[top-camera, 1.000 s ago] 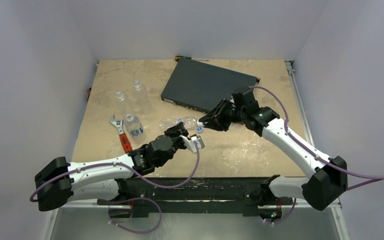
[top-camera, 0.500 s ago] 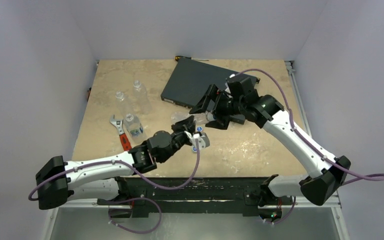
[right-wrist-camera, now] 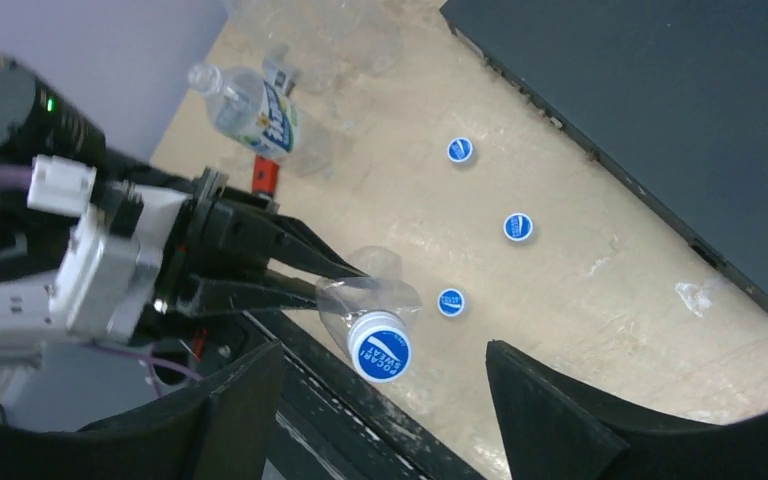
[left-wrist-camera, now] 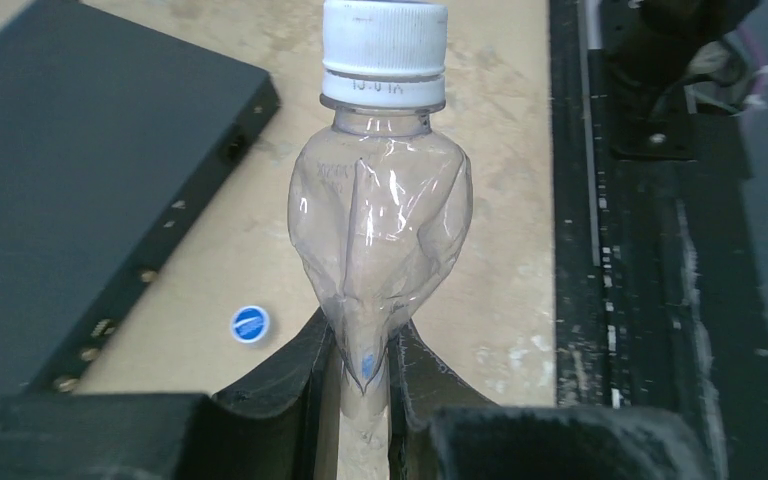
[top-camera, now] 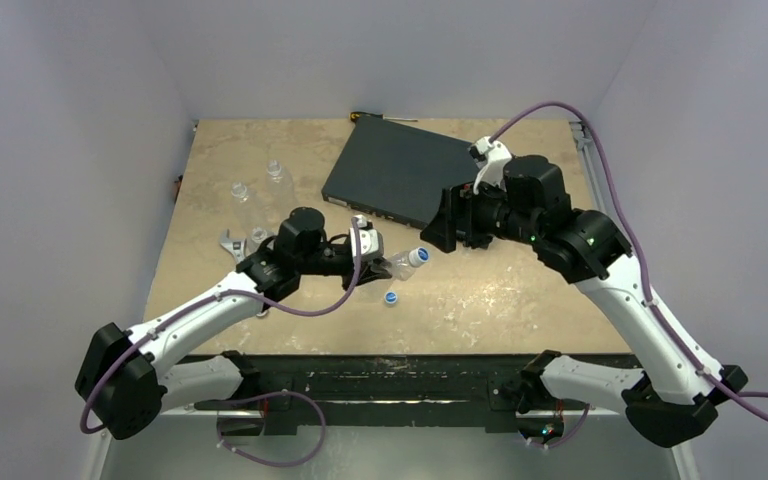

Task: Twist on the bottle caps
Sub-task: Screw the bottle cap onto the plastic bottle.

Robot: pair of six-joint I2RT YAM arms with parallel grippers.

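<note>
My left gripper (left-wrist-camera: 363, 372) is shut on the crushed body of a clear bottle (left-wrist-camera: 380, 225) and holds it above the table. A blue-topped white cap (left-wrist-camera: 384, 38) sits on that bottle's neck. From above, the held bottle (top-camera: 400, 264) points right, away from the left gripper (top-camera: 375, 264). My right gripper (right-wrist-camera: 385, 395) is open and empty, a short way back from the capped end (right-wrist-camera: 380, 346). Three loose bottle caps (right-wrist-camera: 460, 150) (right-wrist-camera: 518, 227) (right-wrist-camera: 450, 302) lie on the table; the top view shows one (top-camera: 391, 297). The right gripper (top-camera: 438, 232) hovers near the black box.
A flat black box (top-camera: 400, 170) lies at the back centre, a screwdriver (top-camera: 360, 117) behind it. Two clear bottles (top-camera: 240, 190) (top-camera: 278, 180) stand at the back left. A labelled bottle (right-wrist-camera: 260, 120) and a red-handled wrench (top-camera: 230, 245) lie beside the left arm.
The right gripper opened, let go of the cap and drew back up toward the black box. The left gripper turned, carrying the capped bottle.
</note>
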